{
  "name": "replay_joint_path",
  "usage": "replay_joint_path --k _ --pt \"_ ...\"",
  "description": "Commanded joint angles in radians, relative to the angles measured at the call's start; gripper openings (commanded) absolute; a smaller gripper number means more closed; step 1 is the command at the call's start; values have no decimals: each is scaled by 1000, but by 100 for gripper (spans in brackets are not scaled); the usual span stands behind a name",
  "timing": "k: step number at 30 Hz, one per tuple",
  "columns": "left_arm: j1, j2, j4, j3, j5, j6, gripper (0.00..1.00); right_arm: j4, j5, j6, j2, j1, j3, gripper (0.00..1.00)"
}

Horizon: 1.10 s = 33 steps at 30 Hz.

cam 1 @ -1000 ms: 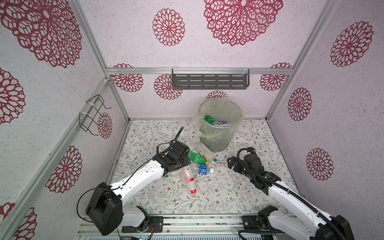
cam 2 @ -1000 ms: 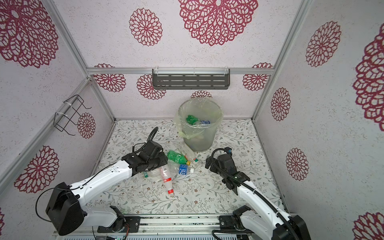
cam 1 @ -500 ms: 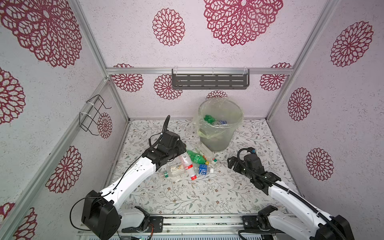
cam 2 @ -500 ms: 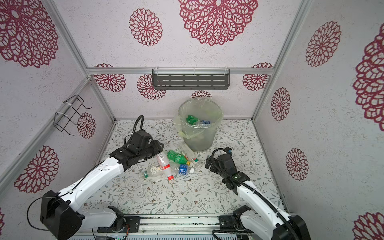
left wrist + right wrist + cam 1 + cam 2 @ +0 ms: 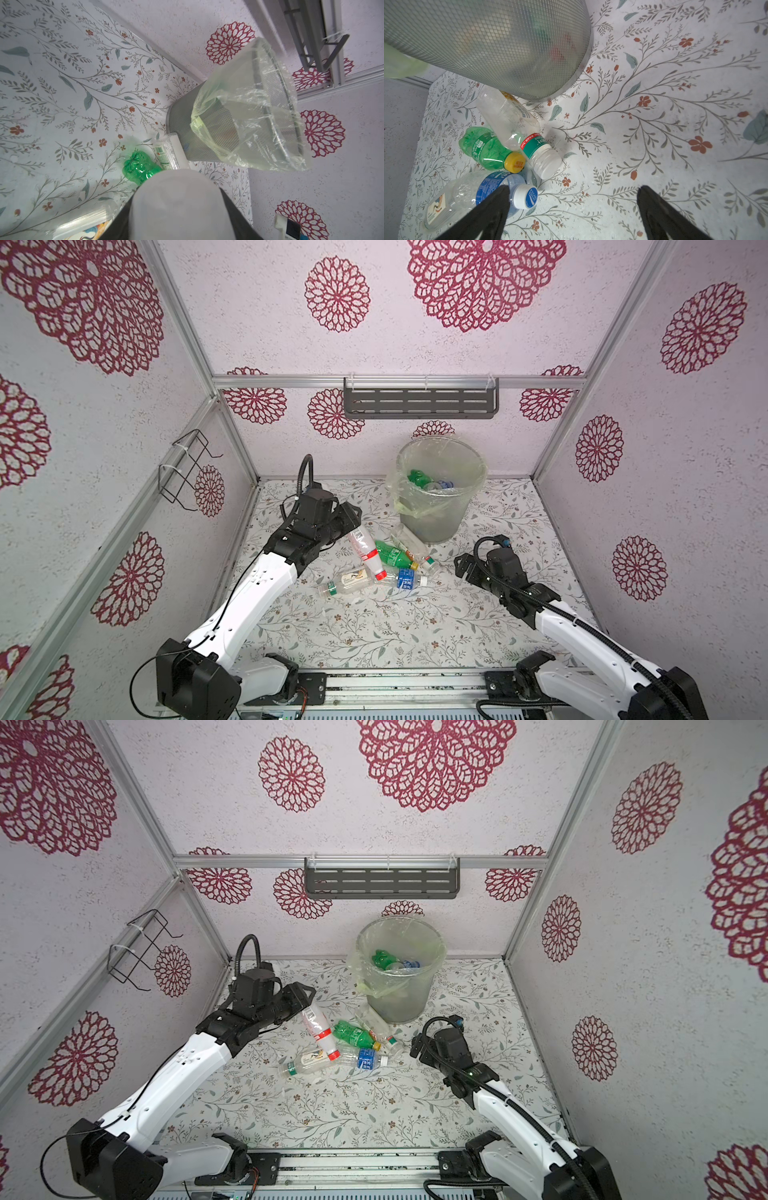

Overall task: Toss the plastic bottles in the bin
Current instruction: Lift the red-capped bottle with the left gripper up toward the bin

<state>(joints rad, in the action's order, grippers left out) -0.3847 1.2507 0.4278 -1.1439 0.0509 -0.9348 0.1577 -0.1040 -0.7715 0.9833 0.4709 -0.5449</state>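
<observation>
Top view: left jaws clamp a red-capped bottle (image 5: 362, 543) by its base, cap over four loose bottles (image 5: 392, 556) on the bench (image 5: 374, 626); swung carelessly, it could snag the liner (image 5: 399, 499) of the nearby bin (image 5: 434, 524). Right jaws gape, empty.

We find the bin (image 5: 432, 522) at the back middle of the table (image 5: 374, 635), below the wall shelf (image 5: 419, 403), with several bottles (image 5: 417, 479) inside it. Just before it, to its left, a heap of bottles (image 5: 392, 558) lies on the table, one just beside the bin's foot. The left gripper (image 5: 352, 524) sits left of the heap, a tilted bottle (image 5: 365, 549) in its jaws; the right gripper (image 5: 462, 568) sits right of it.
</observation>
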Motion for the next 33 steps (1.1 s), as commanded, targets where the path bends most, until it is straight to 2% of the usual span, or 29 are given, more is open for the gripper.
replay_joint_path --k 1,14,21,27,33 --pt "44 -36 -38 -2 41 5 54 2 -15 -10 1 -3 -36 99" --pt "174 -90 -117 32 174 -82 54 3 1 0 30 -4 -59 99" --pt "199 -61 -189 4 205 -132 53 11 -3 1 26 -5 -63 99" --pt "193 68 -204 -171 202 -157 51 24 -4 0 11 -6 -59 99" --pt "121 295 -318 -435 188 -206 52 42 -12 -8 -11 -6 -59 99"
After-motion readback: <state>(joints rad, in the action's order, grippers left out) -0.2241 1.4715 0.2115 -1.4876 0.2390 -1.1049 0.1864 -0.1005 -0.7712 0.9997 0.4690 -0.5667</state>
